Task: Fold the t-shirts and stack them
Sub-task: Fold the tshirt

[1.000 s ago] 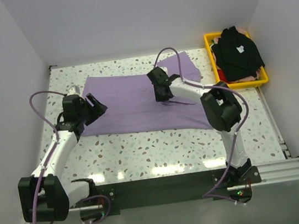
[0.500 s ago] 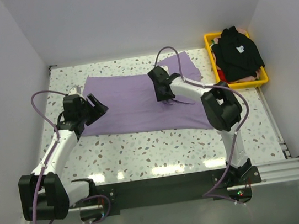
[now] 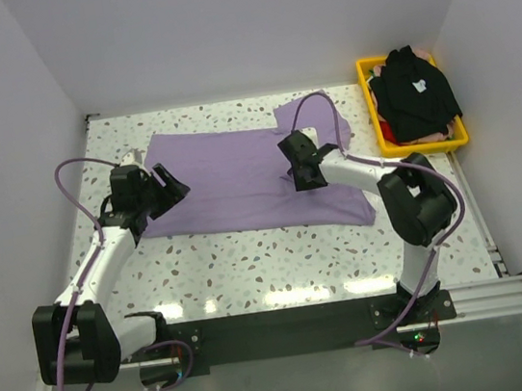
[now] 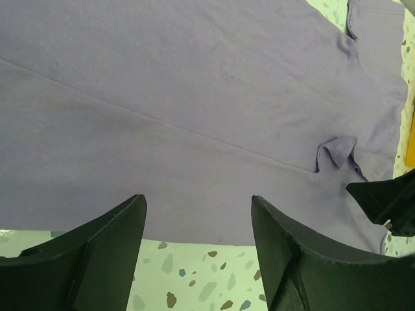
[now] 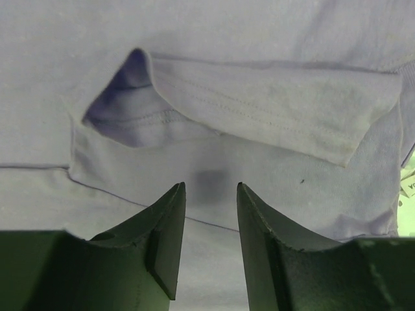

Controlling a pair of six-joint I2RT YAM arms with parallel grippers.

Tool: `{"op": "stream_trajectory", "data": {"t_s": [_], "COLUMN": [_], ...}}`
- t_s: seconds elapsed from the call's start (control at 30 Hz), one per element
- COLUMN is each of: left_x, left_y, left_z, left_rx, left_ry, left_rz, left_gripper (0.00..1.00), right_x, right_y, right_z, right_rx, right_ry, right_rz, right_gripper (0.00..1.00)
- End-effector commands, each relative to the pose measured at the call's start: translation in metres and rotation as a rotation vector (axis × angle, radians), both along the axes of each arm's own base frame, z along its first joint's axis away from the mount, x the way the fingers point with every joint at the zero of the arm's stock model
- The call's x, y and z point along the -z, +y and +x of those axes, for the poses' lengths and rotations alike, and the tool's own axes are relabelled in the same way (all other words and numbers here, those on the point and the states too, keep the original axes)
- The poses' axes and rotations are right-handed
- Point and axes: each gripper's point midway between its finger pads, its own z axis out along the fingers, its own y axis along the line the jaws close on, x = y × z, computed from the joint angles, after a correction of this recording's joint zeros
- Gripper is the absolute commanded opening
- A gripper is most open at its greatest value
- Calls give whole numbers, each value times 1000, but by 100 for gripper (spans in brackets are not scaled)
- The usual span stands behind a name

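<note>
Top external view: the purple shirt (image 3: 229,176) lies spread flat on the desk (image 3: 250,255), one sleeve tucked in. The left pincer (image 4: 198,207) and right pincer (image 5: 209,194) both hang spread over it, holding nothing. It's light, floppy cloth, so I'd pinch a hem edge or corner.

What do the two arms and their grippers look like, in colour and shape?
The left arm and right arm have white links with bulky black joint housings. A thin purple cable loops along each. The left gripper and right gripper are black, with two broad wedge-shaped fingers tapering to the tips.
</note>
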Motion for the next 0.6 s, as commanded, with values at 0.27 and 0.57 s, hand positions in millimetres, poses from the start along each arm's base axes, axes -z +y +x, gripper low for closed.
{"op": "stream_trajectory", "data": {"t_s": [0.27,0.57], "left_x": [-13,-14], "left_y": [-5,-5], "left_z": [8,8], "left_rx": [35,36], "left_ry": [-72,-73], "left_rz": [2,3], "left_gripper": [70,70], "right_x": [4,3], "right_y": [-11,-17], "right_z": [33,52], "right_rx": [63,84], "right_ry": [-44,-46], "right_rz": [-5,6], "right_gripper": [38,37]}}
